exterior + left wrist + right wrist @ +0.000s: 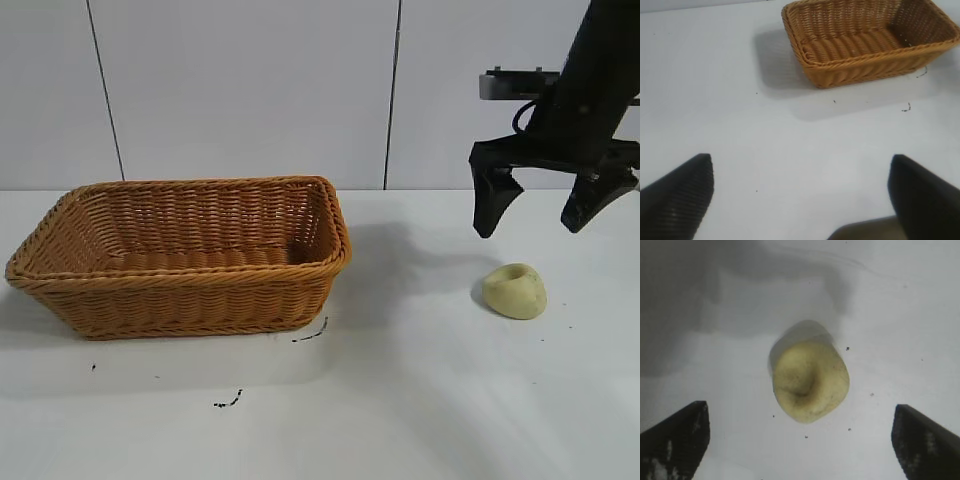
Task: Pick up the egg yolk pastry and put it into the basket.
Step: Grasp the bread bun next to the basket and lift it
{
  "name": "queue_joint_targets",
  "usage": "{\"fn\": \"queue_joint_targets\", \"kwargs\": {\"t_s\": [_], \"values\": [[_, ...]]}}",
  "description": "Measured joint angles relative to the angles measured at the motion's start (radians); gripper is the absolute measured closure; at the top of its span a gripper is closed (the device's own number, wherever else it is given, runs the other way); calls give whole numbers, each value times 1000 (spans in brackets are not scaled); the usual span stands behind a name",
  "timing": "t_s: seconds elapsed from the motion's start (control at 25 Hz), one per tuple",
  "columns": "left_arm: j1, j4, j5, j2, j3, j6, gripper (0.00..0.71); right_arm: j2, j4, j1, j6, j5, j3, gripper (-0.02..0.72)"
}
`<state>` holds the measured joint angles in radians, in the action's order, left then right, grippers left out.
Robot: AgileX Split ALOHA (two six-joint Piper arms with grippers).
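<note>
The right arm (590, 80) is cut off by the exterior view's top edge. The basket (865, 62) is clipped in the left wrist view.

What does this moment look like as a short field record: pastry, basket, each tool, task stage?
pastry: egg yolk pastry lies on the white table, right of the basket, untouched
basket: wicker basket on the table, nothing seen inside
right tool: right tool open, hovering above the pastry, not touching it
left tool: left tool open over bare table, away from the basket
stage: pastry not yet grasped
</note>
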<state>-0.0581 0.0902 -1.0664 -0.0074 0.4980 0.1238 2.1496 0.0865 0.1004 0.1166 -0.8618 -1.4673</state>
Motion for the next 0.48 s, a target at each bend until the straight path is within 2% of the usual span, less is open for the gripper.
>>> {"fn": "queue_joint_targets", "kwargs": {"t_s": [0.28,0.36,0.48], "values": [[0,0,0,0,0,0,15,42,0,0,0,20,0,32],[0,0,0,0,0,0,15,42,0,0,0,20,0,119],[0,0,0,0,0,0,15,42,0,0,0,20,0,304]]}}
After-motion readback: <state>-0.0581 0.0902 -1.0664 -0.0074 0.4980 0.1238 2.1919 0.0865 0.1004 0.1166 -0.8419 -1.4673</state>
